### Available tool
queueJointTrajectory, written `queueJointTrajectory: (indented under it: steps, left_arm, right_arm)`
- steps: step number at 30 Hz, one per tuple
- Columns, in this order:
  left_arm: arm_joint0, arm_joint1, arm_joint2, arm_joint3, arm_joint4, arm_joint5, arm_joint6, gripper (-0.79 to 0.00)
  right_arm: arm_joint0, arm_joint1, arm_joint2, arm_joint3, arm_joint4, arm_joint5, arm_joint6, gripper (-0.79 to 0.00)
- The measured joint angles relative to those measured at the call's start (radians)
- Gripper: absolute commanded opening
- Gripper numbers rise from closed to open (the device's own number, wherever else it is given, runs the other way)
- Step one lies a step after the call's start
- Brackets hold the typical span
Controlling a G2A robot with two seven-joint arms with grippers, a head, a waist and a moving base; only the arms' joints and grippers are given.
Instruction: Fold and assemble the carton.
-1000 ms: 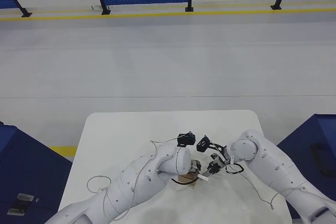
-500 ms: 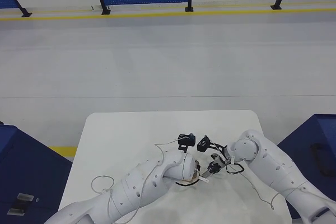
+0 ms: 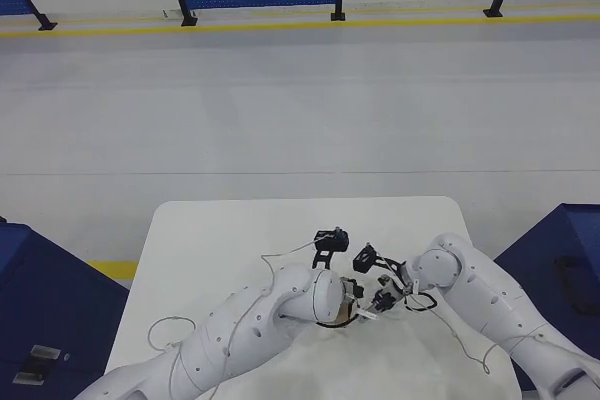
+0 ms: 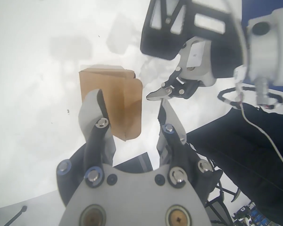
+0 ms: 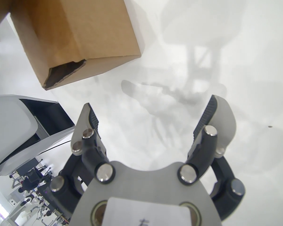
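The left gripper (image 4: 132, 109) and the right gripper (image 5: 151, 105) sit close together, tips nearly meeting, both angled downward. The right has its jaws spread wide apart, the left about half open.

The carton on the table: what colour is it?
The carton is plain brown cardboard, seen best in the right wrist view.

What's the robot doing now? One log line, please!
carton: brown, box-shaped, on white table | left gripper: open, by carton | right gripper: open, over table beside carton

One carton (image 5: 80, 24); one table (image 3: 230, 240); two tools: left tool (image 4: 129, 99), right tool (image 5: 151, 105).
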Motion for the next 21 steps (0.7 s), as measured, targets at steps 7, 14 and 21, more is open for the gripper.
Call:
queueJointTrajectory:
  steps: [7, 14, 21]
  left_arm:
    - [0.035, 0.028, -0.150, -0.126, -0.191, -0.126, -0.041, 0.000]
    - [0.045, 0.029, -0.173, -0.139, -0.230, -0.166, -0.038, 0.000]
    - [0.034, 0.052, -0.187, -0.038, -0.249, -0.053, -0.058, 0.000]
  right_arm:
    - [-0.018, 0.000, -0.004, -0.043, 0.023, 0.016, 0.021, 0.000]
    - [-0.021, 0.001, -0.001, -0.045, 0.028, 0.019, 0.025, 0.000]
    - [-0.032, 0.015, 0.036, -0.023, 0.027, 0.012, -0.009, 0.000]
